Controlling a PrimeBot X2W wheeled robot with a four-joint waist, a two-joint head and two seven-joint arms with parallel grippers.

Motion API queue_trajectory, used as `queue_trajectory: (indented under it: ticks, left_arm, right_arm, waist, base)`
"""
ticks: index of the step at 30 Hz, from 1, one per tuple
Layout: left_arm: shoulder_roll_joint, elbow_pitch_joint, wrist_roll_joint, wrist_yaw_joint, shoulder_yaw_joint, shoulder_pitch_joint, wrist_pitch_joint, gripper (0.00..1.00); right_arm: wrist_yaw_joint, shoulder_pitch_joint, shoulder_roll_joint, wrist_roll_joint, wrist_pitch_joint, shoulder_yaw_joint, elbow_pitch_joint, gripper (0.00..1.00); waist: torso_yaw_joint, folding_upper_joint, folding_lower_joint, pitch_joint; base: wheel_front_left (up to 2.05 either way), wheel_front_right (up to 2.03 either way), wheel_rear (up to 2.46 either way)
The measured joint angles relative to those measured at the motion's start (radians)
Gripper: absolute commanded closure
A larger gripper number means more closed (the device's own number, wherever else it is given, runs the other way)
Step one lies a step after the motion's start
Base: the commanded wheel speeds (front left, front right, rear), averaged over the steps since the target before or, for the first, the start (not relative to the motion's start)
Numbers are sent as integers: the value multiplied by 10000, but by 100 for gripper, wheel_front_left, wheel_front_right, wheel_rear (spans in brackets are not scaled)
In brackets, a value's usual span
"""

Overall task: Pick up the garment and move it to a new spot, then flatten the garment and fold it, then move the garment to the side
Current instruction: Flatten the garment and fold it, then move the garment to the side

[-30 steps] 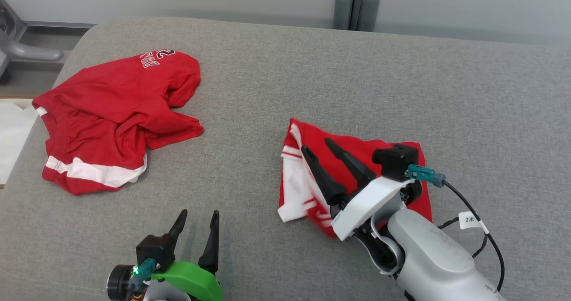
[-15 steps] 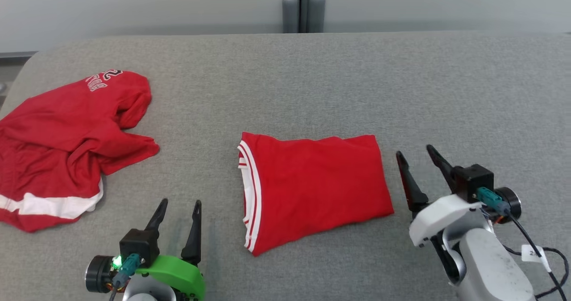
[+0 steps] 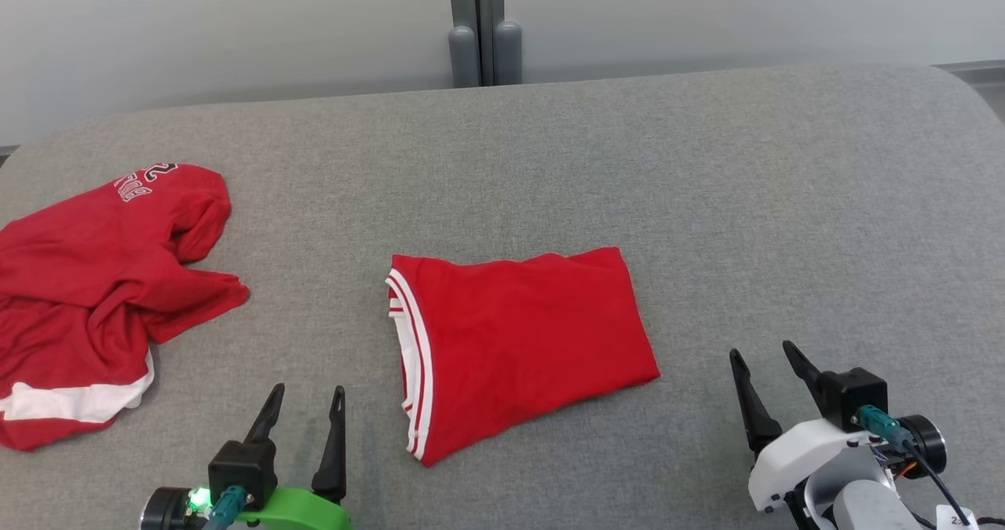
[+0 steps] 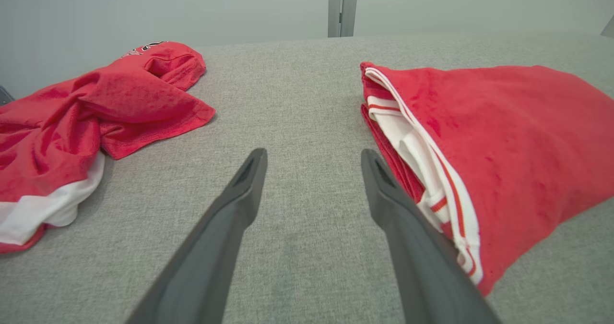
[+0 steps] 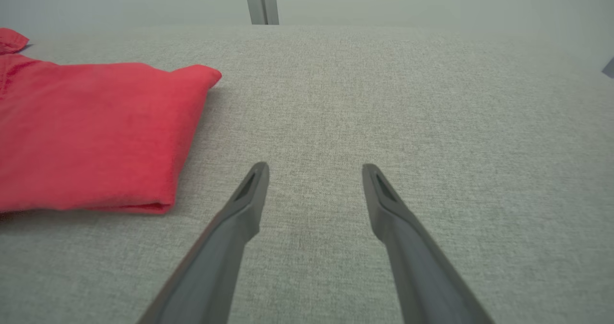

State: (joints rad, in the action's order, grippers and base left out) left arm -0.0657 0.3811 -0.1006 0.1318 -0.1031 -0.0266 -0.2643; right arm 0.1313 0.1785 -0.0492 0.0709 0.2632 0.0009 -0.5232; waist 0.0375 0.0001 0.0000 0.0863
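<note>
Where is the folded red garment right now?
In the head view, the folded garment lies flat near the middle of the grey cushion, to the right of the crumpled red garment and apart from it.

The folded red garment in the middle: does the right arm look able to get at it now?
Probably yes. The right gripper stands open to the right of the folded red garment, with bare grey surface between them and nothing lying in the way.
</note>
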Motion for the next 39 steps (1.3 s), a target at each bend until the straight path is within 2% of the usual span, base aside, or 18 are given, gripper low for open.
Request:
queue_trajectory:
  ticks: [4, 12, 20, 21, 22, 23, 24, 32, 39]
  left_arm:
    - [48, -44, 23, 0, -136, -7, 0, 0]
    - [-102, -71, -232, 0, -393, -295, 0, 0]
    - [-274, 134, -541, 0, -610, -356, 0, 0]
    - [-297, 138, -564, 0, -623, -359, 0, 0]
    - [-318, 144, -579, 0, -631, -362, 0, 0]
    - [-339, 146, -596, 0, -629, -373, 0, 0]
    - [-353, 140, -629, 0, -614, -392, 0, 0]
    - [-376, -146, -780, 0, -468, -455, 0, 0]
    - [-491, -652, -775, 0, -803, -360, 0, 0]
  right_arm:
    - [0, 259, 2, 449, 0, 341, -23, 0]
    - [2, 2172, 8, 1499, 0, 2127, -1012, 0]
    - [2, 3005, 15, 1967, 15, 2533, -3691, 0]
    - [2, 3104, 4, 2061, 19, 2592, -3870, 16]
    - [2, 3182, 2, 2253, 29, 2663, -3986, 36]
    - [2, 3235, 0, 2470, 33, 2778, -4021, 71]
    - [2, 3277, 0, 2510, 67, 2838, -4033, 100]
    - [13, 3193, 59, 2406, 10, 1868, -3371, 100]
    - [4, 2632, 10, 2186, 8, 1289, -2738, 100]
  waist:
    - [125, 0, 0, 76]
    - [581, 0, 0, 482]
    - [1282, 0, 0, 716]
    - [1339, 0, 0, 740]
    - [1392, 0, 0, 774]
    - [1425, 0, 0, 819]
    - [1440, 0, 0, 864]
    - [969, 0, 0, 958]
    - [-243, 0, 0, 940]
  base:
    - [0, 0, 0]
    - [0, 0, 0]
    - [0, 0, 0]
    - [0, 0, 0]
    - [0, 0, 0]
    - [0, 0, 0]
    - [0, 0, 0]
    - [0, 0, 0]
    - [0, 0, 0]
